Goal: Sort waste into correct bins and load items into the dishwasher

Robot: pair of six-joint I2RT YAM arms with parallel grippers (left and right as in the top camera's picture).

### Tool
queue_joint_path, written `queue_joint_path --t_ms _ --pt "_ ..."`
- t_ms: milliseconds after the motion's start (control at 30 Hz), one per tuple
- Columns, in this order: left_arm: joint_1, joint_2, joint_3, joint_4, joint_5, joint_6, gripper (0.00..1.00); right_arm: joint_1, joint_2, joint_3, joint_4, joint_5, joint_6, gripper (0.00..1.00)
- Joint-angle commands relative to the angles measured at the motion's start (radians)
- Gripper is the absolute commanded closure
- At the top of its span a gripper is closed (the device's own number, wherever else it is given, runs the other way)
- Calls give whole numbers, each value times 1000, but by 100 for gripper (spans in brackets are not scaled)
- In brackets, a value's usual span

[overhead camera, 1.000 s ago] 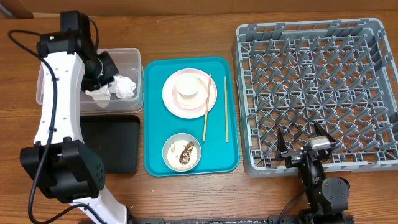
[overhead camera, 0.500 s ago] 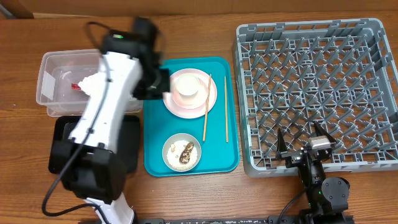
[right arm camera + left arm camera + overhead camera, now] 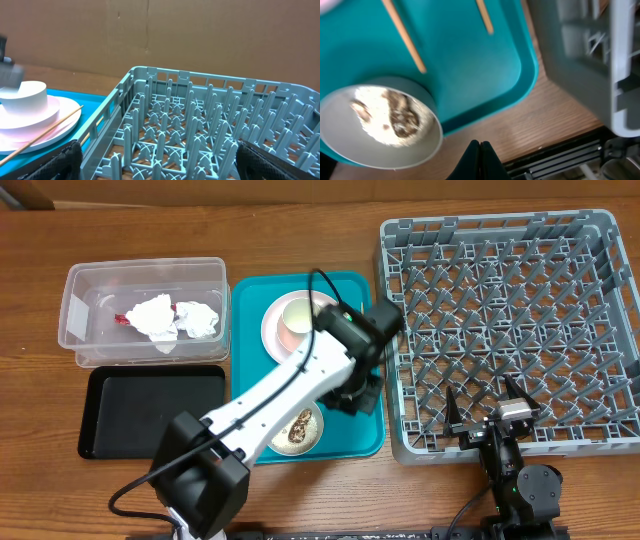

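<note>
My left gripper (image 3: 352, 398) hangs over the right side of the teal tray (image 3: 250, 300), its fingers (image 3: 480, 150) pressed shut with nothing between them. Just left of it stands the grey-white bowl (image 3: 380, 125) with rice and a brown scrap, also in the overhead view (image 3: 292, 432). Two chopsticks (image 3: 402, 35) lie on the tray. The pink plate (image 3: 280, 330) carries a cream cup (image 3: 298, 315). White napkins (image 3: 165, 315) and a red wrapper (image 3: 122, 318) lie in the clear tub (image 3: 80, 290). The black tray (image 3: 150, 410) holds nothing. My right gripper (image 3: 160, 165) stands open at the grey dish rack's (image 3: 510, 310) near edge.
The left arm (image 3: 270, 395) stretches diagonally from the front left across the teal tray, covering most of the chopsticks from above. The rack's upright pegs (image 3: 192, 105) fill the right half of the table. Bare wood runs along the front edge.
The left arm has swung from the clear tub rightwards across the teal tray to its right side. The napkins now lie uncovered in the tub. The right arm has not moved.
</note>
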Motion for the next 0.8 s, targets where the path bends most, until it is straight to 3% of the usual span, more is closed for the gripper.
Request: queue_joint_path --t_ms 0,433,767 --pt "-38 3 -47 -1 -29 -69 96 6 -10 -11 6 1 1 0" --pt "-82 3 -298 72 -32 -90 96 6 -10 -11 6 1 1 0" --pt "-79 3 -329 75 -206 -90 92 6 -10 -11 6 1 1 0"
